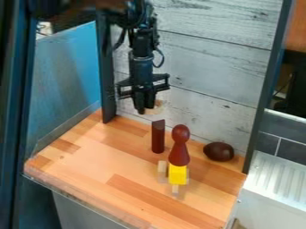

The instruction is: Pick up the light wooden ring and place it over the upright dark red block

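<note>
"What's nearest you on the feed?"

"At the front of the wooden worktop (83,172) I see a small pale block (175,189), just on the near side of a yellow block (177,175). A second pale block (162,168) stands upright just beside the yellow one, to the left in my view."

"And past those?"

"A dark red, pawn-shaped figure (179,145), round head up. Its base meets the top of the yellow block in my view; I can't tell whether it stands on that block or right behind it. Off to the right, near the back edge, lies a dark brown oval thing (218,151). Left of the figure and a little farther back, a dark red upright post (158,137) with a slanted top."

"Where's your gripper?"

"Beyond the post and up to its left. The gripper (144,110) hangs pointing down, above the far edge of the worktop."

"Got hold of anything?"

"Looks so: a pale wooden piece (158,107) juts out to the right at its tips, raised off the worktop. The jaws look close together on it, though I can't tell the exact gap from this angle."

"And at the very back?"

"A wall of whitewashed boards (209,67), with a blue panel (65,74) along the left."
</note>
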Robot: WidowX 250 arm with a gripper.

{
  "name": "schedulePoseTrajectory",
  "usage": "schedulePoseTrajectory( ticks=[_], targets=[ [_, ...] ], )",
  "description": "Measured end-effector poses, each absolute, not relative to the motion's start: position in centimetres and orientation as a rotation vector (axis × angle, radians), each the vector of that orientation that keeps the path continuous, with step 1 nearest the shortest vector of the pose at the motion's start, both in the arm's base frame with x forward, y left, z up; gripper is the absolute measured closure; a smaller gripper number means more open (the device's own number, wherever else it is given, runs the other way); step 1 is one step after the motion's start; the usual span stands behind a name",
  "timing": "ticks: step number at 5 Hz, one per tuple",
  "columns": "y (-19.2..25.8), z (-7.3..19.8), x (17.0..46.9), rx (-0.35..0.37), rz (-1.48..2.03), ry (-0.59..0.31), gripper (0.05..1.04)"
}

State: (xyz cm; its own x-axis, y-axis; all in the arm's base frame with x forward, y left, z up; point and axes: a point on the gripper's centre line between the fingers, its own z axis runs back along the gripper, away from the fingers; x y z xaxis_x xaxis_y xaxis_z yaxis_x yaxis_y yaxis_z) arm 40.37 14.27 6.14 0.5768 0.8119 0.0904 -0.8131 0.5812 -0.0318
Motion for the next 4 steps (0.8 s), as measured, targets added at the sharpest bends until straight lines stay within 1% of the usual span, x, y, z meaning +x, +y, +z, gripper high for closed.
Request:
schedulePoseTrajectory(
  ticks=[2,3,4],
  targets=[
    [14.2,5.7,41.6,0.038,0.968,-0.117,0.937],
    [14.3,5.0,41.6,0.049,0.969,-0.104,0.937],
    [14.4,4.8,41.8,0.064,0.959,-0.121,0.937]
  ],
)
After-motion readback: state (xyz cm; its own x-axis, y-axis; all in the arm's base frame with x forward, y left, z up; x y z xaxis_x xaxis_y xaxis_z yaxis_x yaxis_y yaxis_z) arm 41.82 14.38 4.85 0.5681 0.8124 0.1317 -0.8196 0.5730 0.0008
